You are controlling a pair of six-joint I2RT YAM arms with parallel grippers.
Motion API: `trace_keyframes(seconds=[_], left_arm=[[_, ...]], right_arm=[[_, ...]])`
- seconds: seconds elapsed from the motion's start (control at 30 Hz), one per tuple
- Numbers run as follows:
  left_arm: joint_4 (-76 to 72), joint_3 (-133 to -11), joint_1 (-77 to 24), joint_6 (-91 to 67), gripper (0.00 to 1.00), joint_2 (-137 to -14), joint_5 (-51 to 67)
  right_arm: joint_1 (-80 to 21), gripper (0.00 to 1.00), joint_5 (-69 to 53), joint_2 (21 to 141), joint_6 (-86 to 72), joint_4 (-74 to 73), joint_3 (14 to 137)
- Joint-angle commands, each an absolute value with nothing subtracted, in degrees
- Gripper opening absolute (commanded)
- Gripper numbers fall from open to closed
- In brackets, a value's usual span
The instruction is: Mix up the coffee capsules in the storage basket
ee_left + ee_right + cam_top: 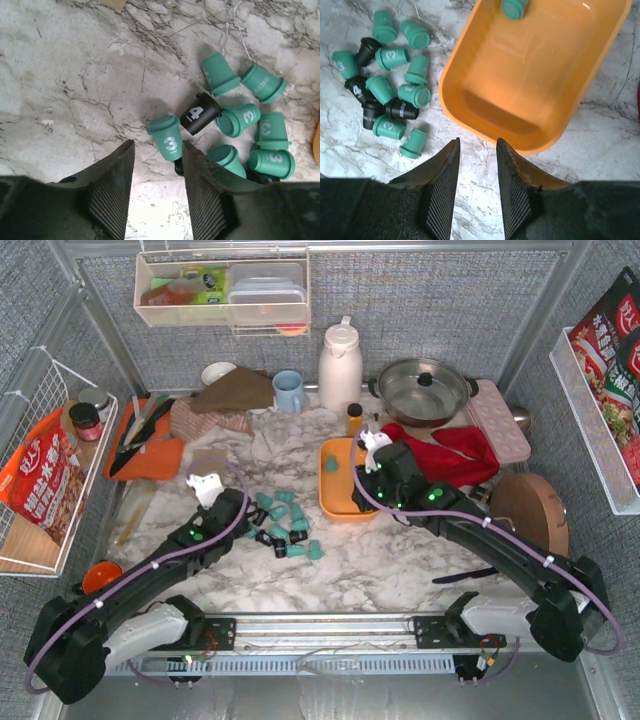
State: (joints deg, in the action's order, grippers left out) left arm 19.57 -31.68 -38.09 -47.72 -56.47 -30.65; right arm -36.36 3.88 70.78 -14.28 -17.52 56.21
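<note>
The orange storage basket (338,502) lies mid-table and holds one teal coffee capsule (331,464), seen at its far end in the right wrist view (514,7). The other capsules (285,525), teal and black, lie loose on the marble left of the basket (535,65). My left gripper (246,514) is open and low at the pile's left edge. A teal capsule marked 3 (169,142) lies just ahead between its fingertips (157,150), next to a black one marked 4 (200,116). My right gripper (372,495) is open and empty (477,145), above bare marble at the basket's near end.
Behind the basket stand a white thermos (340,365), a blue mug (289,390), a lidded pot (425,388), a red cloth (450,455) and a pink egg tray (497,420). A round wooden board (528,510) lies right. White wire racks (40,475) hang on both side walls.
</note>
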Motion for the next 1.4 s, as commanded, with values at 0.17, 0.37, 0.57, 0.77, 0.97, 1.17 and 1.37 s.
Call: trace_keyframes(seconds=[0.17, 0.37, 0.57, 0.77, 0.97, 1.17, 1.37], left_arm=[[14.8, -31.6, -37.5, -61.5, 0.49, -62.9, -32.9], [14.3, -32.3, -37.5, -64.2, 0.49, -68.1, -31.9], [13.7, -32.2, -37.4, -66.3, 0.50, -71.4, -31.4], [12.7, -31.7, -37.5, -67.5, 0.53, -74.0, -31.5], [11.5, -30.9, -37.3, -67.9, 0.53, -75.4, -32.4], [9.7, -29.5, -37.2, -68.2, 0.52, -76.1, -33.4], [6.6, -27.6, -37.2, -65.2, 0.32, -72.7, -35.3]], right_arm=[[-36.5, 0.40, 3.0, 65.5, -12.7, -18.7, 52.3], [-36.5, 0.40, 3.2, 62.6, -11.6, -19.3, 50.6], [-36.5, 0.40, 3.2, 60.8, -11.0, -20.0, 49.7], [-36.4, 0.40, 3.0, 60.0, -10.7, -20.3, 49.3], [-36.5, 0.40, 2.9, 59.3, -10.5, -20.8, 49.3], [-36.5, 0.40, 2.8, 59.1, -10.6, -21.4, 49.6], [-36.5, 0.40, 1.7, 59.3, -10.2, -21.7, 49.7]])
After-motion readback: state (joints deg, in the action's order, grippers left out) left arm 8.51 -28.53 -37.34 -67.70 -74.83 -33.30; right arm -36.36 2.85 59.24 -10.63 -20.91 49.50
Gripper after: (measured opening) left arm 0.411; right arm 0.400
